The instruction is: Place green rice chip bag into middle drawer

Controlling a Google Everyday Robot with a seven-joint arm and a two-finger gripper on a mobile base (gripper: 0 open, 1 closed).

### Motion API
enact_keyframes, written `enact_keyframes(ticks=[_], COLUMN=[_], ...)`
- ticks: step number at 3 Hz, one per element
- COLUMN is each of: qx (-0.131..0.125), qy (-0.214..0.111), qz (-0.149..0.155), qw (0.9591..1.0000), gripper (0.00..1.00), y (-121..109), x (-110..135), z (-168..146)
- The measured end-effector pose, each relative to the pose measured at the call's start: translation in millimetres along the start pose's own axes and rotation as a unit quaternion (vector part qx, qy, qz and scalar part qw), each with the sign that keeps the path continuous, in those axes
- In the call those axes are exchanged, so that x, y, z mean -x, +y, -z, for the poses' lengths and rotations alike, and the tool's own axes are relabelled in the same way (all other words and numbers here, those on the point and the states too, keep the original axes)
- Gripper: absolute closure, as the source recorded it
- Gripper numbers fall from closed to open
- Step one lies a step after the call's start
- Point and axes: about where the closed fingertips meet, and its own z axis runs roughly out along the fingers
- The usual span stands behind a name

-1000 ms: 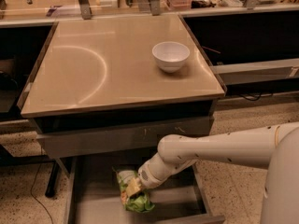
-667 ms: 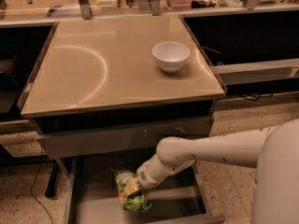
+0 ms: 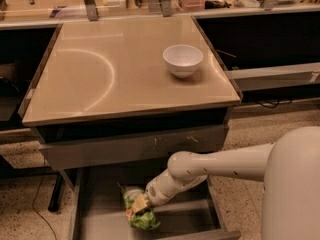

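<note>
The green rice chip bag (image 3: 141, 215), crinkled light green with a pale patch, is inside the open middle drawer (image 3: 102, 221), low over its grey floor near the middle. My gripper (image 3: 139, 204) reaches down into the drawer from the right on the white arm (image 3: 220, 164) and sits right on the bag's top. The bag's lower end lies close to the drawer floor.
A white bowl (image 3: 183, 60) stands on the tan counter top (image 3: 110, 69) at the back right. A grey drawer front with pale scratches (image 3: 135, 146) sits just above the open drawer. Dark shelf openings flank the counter. Speckled floor lies left and right.
The arm has shifted slightly left and lower into the drawer, and the bag has moved down with it towards the drawer floor.
</note>
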Motion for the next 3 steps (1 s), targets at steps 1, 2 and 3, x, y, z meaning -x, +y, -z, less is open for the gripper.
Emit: enact_keyframes(ticks=[1,2,3], qx=[0.001,0.001,0.001], qy=[0.000,0.000,0.000], qz=[-0.001,-0.001,-0.001], qw=[1.0000,1.0000,1.0000], gripper=[0.83,0.51,0.29], y=[-0.3,-0.3,-0.3], x=[-0.5,-0.5,-0.5], z=[-0.8,-0.9,-0.9])
